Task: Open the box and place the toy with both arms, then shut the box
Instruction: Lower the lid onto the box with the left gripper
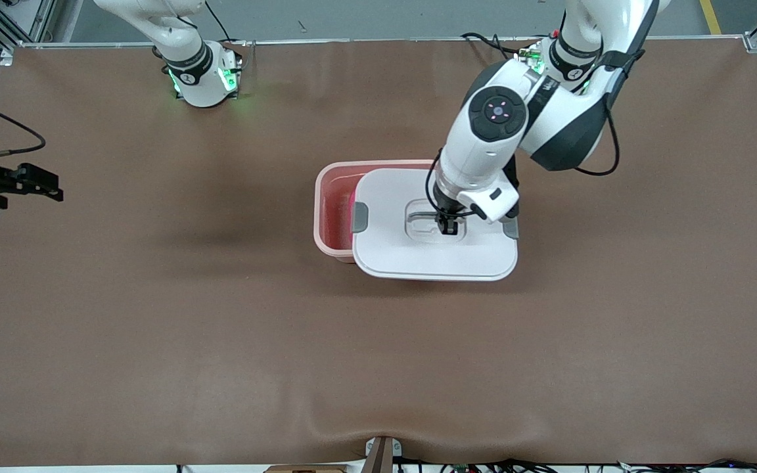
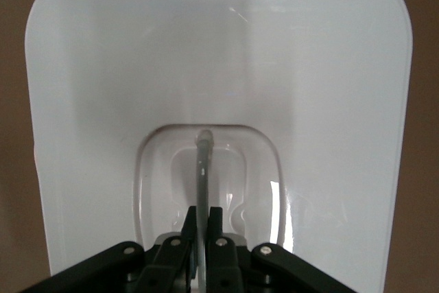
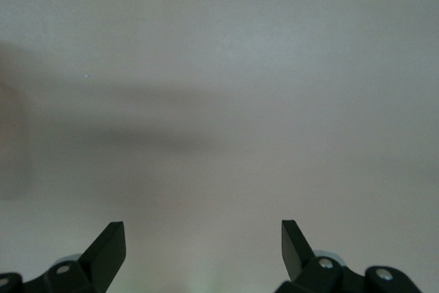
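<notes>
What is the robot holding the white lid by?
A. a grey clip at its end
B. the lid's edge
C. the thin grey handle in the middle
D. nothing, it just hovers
C: the left gripper has its jaws shut on the handle standing up from the dip in the middle of the lid, which only partly covers the box.

Most of the box (image 1: 334, 210) is covered by the white lid (image 1: 418, 256), which is held shifted toward 4 o'clock. Only a sliver of hot pink (image 1: 351, 205) is seen at the lid's 9 o'clock edge. The right arm is cut off at the front view's 9 o'clock edge.
</notes>
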